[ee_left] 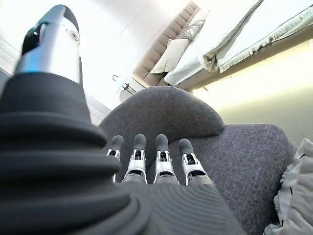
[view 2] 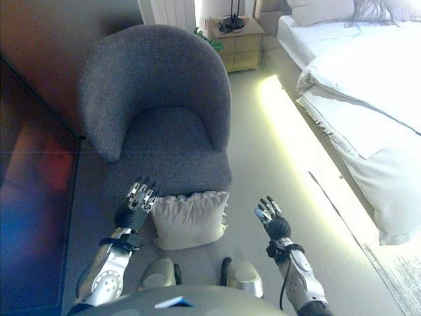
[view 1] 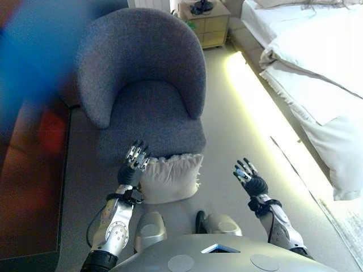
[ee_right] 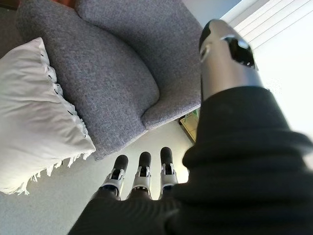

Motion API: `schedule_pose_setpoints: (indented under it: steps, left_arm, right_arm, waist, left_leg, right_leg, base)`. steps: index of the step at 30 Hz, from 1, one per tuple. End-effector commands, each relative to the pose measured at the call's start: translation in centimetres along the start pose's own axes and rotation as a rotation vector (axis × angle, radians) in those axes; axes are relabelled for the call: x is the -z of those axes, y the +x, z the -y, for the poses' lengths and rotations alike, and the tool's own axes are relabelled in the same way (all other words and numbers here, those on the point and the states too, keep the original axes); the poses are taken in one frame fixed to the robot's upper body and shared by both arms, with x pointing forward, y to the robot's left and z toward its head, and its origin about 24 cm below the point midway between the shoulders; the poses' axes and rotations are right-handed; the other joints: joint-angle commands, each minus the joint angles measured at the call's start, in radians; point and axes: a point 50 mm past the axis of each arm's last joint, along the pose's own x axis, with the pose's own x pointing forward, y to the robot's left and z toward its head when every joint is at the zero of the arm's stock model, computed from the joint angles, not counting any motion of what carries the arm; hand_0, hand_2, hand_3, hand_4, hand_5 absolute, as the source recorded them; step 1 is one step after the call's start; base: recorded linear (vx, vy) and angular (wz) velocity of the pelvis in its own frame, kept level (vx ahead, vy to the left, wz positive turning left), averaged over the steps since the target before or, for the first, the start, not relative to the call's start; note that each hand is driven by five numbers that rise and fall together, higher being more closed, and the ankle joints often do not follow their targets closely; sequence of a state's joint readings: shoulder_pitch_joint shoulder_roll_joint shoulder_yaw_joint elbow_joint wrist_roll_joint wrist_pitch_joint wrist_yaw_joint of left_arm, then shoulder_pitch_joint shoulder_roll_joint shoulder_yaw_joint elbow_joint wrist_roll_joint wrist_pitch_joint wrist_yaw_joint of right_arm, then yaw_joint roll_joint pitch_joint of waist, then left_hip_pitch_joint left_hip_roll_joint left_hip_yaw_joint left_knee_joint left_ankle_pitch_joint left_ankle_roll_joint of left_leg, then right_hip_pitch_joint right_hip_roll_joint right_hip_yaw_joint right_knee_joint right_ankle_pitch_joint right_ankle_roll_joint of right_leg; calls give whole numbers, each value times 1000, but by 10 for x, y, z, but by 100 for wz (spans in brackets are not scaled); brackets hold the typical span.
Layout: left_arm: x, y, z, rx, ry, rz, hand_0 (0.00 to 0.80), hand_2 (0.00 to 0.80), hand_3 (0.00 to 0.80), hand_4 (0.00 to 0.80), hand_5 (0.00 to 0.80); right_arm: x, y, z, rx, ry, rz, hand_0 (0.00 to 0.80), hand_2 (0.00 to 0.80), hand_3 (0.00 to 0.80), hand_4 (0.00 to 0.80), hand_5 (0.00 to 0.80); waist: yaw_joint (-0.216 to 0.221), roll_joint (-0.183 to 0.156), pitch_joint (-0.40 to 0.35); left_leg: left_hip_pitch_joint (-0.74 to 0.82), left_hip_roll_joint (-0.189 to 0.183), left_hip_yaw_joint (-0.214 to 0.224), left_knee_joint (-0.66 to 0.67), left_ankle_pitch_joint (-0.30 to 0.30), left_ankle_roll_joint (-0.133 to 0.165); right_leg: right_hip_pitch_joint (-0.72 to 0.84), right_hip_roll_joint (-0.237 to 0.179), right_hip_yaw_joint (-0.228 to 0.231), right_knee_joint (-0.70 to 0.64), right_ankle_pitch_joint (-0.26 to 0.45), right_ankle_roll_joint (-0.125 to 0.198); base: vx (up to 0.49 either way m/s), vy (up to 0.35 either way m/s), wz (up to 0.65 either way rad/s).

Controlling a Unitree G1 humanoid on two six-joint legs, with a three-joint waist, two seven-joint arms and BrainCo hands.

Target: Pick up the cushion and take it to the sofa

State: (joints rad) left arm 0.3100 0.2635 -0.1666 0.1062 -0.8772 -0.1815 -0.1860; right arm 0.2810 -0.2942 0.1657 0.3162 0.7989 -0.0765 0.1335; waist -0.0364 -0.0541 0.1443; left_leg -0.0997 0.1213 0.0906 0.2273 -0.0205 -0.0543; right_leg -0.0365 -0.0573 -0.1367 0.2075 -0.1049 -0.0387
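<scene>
A cream cushion [view 1: 170,178] with a fringed edge stands on the floor, leaning against the front of a grey tub armchair [view 1: 148,85]. My left hand [view 1: 134,163] is raised just left of the cushion's top corner, fingers straight, holding nothing. Off to the cushion's right, about a hand's width away, my right hand [view 1: 248,177] hovers over the carpet, open as well. The left wrist view has the straight fingers [ee_left: 159,161] pointing at the armchair [ee_left: 215,147], with the cushion's [ee_left: 298,196] edge beside them. In the right wrist view the cushion [ee_right: 34,112] leans on the chair [ee_right: 112,68].
A bed [view 1: 317,62] with white bedding runs along the right, a lit strip of floor beside it. A wooden nightstand [view 1: 205,21] stands behind the armchair. A large dark screen stands on the left side. Grey carpet [view 1: 238,130] lies between chair and bed.
</scene>
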Motion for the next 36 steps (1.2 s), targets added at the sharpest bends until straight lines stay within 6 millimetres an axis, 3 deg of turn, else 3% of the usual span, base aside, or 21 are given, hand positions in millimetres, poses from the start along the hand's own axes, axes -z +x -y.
schedule_pose_setpoints:
  steps: [1,5,7,12,16,19,21,23,25,27,29,32,36]
  left_arm:
    - [-24,2,4,57,28,107,0,0,0,0,0]
    - [-22,1,5,61,21,105,0,0,0,0,0]
    - [-22,0,5,64,16,103,0,0,0,0,0]
    - [-22,2,8,89,26,85,0,0,0,0,0]
    - [-24,5,11,101,55,82,0,0,0,0,0]
    - [-28,6,9,86,64,87,0,0,0,0,0]
    - [-27,6,7,72,108,73,0,0,0,0,0]
    - [-27,6,6,81,158,62,0,0,0,0,0]
    - [-27,5,5,84,176,45,0,0,0,0,0]
    - [-29,5,2,87,167,47,0,0,0,0,0]
    - [-31,6,1,90,162,52,0,0,0,0,0]
    - [-32,7,2,90,166,55,0,0,0,0,0]
    - [-33,8,3,108,187,50,0,0,0,0,0]
  right_arm:
    - [-22,0,-8,-49,6,116,0,0,0,0,0]
    - [-21,-4,-4,-43,2,110,0,0,0,0,0]
    - [-21,-5,-3,-46,1,115,0,0,0,0,0]
    - [-23,-4,-9,-47,15,141,0,0,0,0,0]
    - [-20,-1,-15,-44,51,142,0,0,0,0,0]
    - [-17,3,-21,-57,37,142,0,0,0,0,0]
    - [-15,9,-29,-61,60,149,0,0,0,0,0]
    - [-12,8,-30,-48,73,151,0,0,0,0,0]
    - [-6,4,-28,-26,74,137,0,0,0,0,0]
    - [-3,1,-26,-28,63,126,0,0,0,0,0]
    - [-1,-1,-22,-20,68,117,0,0,0,0,0]
    - [-3,0,-20,-10,87,115,0,0,0,0,0]
    - [-4,5,-19,-12,108,107,0,0,0,0,0]
  waist:
    - [5,10,6]
    - [4,20,4]
    - [1,19,5]
    - [0,3,7]
    - [8,-2,-4]
    - [25,-12,-6]
    - [42,-11,-8]
    - [44,4,-6]
    - [33,21,3]
    - [25,21,11]
    - [12,6,16]
    - [-7,-34,26]
    - [3,-63,27]
  left_leg:
    - [39,35,-32,-149,117,-43]
    - [49,50,-37,-220,105,-52]
    - [48,63,-17,-208,99,-56]
    - [23,11,39,-110,16,-24]
    - [37,-36,25,-121,-8,11]
    - [38,-77,24,-105,-39,47]
    - [55,-113,23,-110,-53,86]
    - [75,-137,16,-119,-63,113]
    - [96,-157,-5,-121,-73,125]
    - [112,-169,-13,-125,-78,122]
    - [127,-178,-27,-125,-91,112]
    - [154,-188,-39,-110,-135,103]
    - [160,-180,-52,-92,-163,103]
  right_leg:
    - [75,-1,103,-80,9,98]
    - [91,-12,107,-85,-6,107]
    - [95,-23,98,-84,-10,109]
    - [104,-67,75,-73,-7,137]
    - [108,-100,75,-59,3,170]
    - [99,-150,73,-19,37,198]
    - [61,-227,64,116,150,197]
    - [-14,-267,84,295,237,188]
    - [-90,-256,110,408,276,171]
    - [-120,-244,116,384,277,168]
    - [-133,-202,117,251,259,175]
    - [-142,-155,133,33,280,210]
    - [-124,-148,136,-17,287,233]
  base:
    - [228,140,-24]
    - [156,117,-25]
    - [113,132,3]
    - [116,166,5]
    - [146,235,2]
    - [92,243,3]
    - [78,345,4]
    - [81,367,2]
    - [87,302,8]
    - [105,146,31]
    - [139,-7,20]
    - [154,-116,7]
    - [113,-94,31]
